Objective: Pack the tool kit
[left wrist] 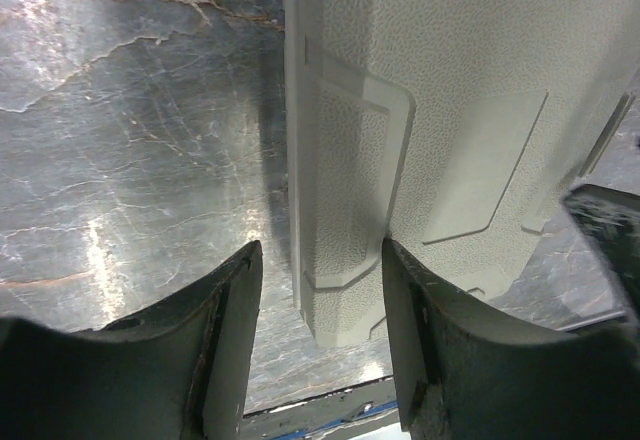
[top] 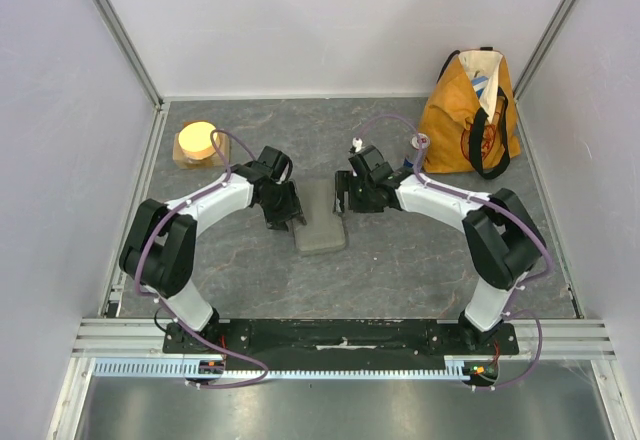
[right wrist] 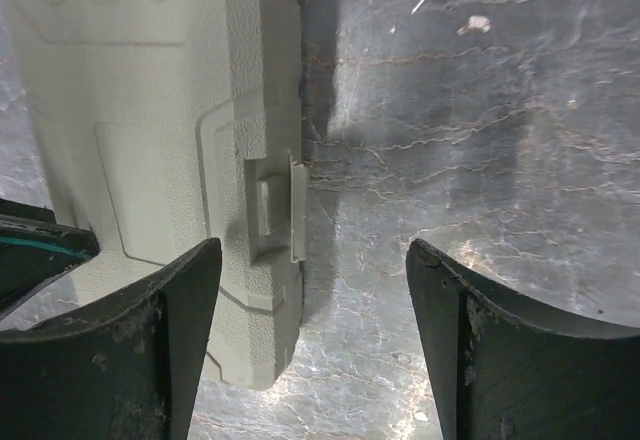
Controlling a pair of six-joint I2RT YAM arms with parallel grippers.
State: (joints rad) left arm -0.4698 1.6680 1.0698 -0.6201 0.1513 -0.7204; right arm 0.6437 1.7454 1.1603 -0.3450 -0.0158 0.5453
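Observation:
The tool kit (top: 320, 222) is a flat grey case lying shut on the dark table in the middle of the top view. My left gripper (top: 285, 215) hangs over its left edge, jaws open. In the left wrist view the case's textured lid (left wrist: 450, 140) fills the right side, and one corner reaches into the gap of the left gripper (left wrist: 320, 290) without touching either finger. My right gripper (top: 345, 195) is at the case's far right edge. It stands wide open (right wrist: 315, 290) beside the case's latch (right wrist: 280, 205), one finger over the lid (right wrist: 150, 110), the other over bare table.
An orange tote bag (top: 470, 110) stands at the back right. A round yellow object on a tan base (top: 198, 143) sits at the back left. Grey walls close in the table on three sides. The arms' base rail (top: 340, 338) runs along the near edge.

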